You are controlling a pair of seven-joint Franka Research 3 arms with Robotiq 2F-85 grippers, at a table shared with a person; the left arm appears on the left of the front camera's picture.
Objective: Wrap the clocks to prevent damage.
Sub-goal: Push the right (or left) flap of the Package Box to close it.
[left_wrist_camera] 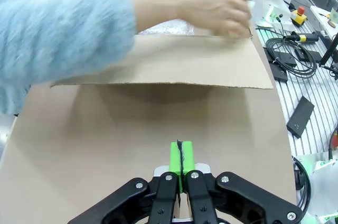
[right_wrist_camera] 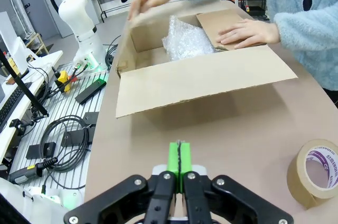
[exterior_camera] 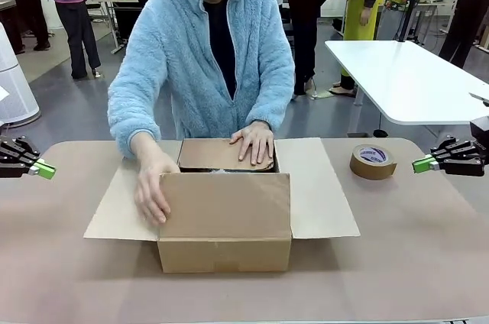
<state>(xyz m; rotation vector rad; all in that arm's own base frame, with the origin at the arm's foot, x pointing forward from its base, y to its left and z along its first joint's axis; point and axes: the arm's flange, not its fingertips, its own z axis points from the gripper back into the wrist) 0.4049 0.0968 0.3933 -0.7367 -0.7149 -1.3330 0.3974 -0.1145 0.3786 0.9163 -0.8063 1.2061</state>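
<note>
I am keeping my left tool [exterior_camera: 44,170] and my right tool [exterior_camera: 422,163] pinched fully together, green pads touching and nothing between them. Each is hovering near its own end of the worktop [exterior_camera: 76,278].

The whitish bubble-wrap bundle [right_wrist_camera: 187,42] is lying down inside the brown cardboard box [exterior_camera: 225,221] at mid-worktop. It is sitting between my two tools, inward from each and well apart from both, and I am judging neither arm clearly nearer. The person's hands [exterior_camera: 254,140] are closer than either tool: one is pressing the far flap over the opening, the other is gripping the upright near flap. With the flaps covering part of it, I am not making out the bundle's long axis.

The bundle is looking soft, crinkly and pillowy. The box is stiff matte board, its side flaps lying spread flat. A brown tape roll [exterior_camera: 373,161] is lying flat near my right tool.
</note>
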